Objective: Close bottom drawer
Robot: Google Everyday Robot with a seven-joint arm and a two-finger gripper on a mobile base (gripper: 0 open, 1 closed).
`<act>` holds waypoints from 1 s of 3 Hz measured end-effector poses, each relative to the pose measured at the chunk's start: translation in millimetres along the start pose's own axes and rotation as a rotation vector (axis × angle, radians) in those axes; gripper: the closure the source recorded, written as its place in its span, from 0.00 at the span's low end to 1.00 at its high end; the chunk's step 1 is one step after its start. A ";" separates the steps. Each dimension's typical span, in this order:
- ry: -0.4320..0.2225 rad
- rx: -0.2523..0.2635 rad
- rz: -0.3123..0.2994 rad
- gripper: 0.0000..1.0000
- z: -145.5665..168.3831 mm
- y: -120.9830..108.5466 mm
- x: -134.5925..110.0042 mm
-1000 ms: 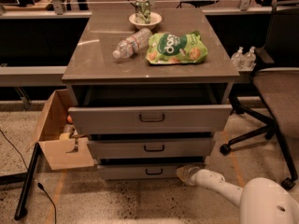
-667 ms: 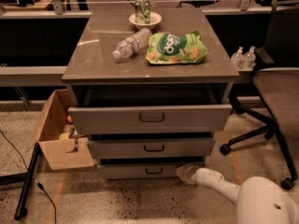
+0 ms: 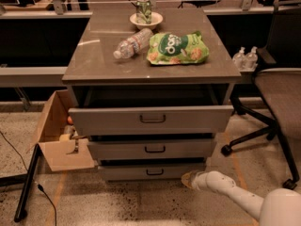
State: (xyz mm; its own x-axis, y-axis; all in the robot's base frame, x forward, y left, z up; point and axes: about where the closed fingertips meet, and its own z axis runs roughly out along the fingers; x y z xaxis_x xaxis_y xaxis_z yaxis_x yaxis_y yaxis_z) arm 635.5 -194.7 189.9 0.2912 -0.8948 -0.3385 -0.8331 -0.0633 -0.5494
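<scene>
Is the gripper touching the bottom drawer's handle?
No, the gripper sits low by the bottom drawer's right end, well apart from its handle at the front's middle.

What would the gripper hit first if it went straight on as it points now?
Probably the bottom drawer, near the right end of its front; the gripper sits low before it, pointing left. Depth is unclear, so it may only graze it.

Gripper [image 3: 187, 178] sits low by the right end of the bottom drawer [image 3: 151, 172]; cardboard box [image 3: 61, 138] left of the cabinet [image 3: 150, 69], chair [image 3: 277, 91] right.
</scene>
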 end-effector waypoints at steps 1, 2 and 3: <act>-0.068 -0.029 0.045 1.00 -61.9 19.9 -2.4; -0.151 0.017 0.096 1.00 -135.0 21.7 9.1; -0.203 -0.016 0.083 1.00 -159.5 51.0 9.4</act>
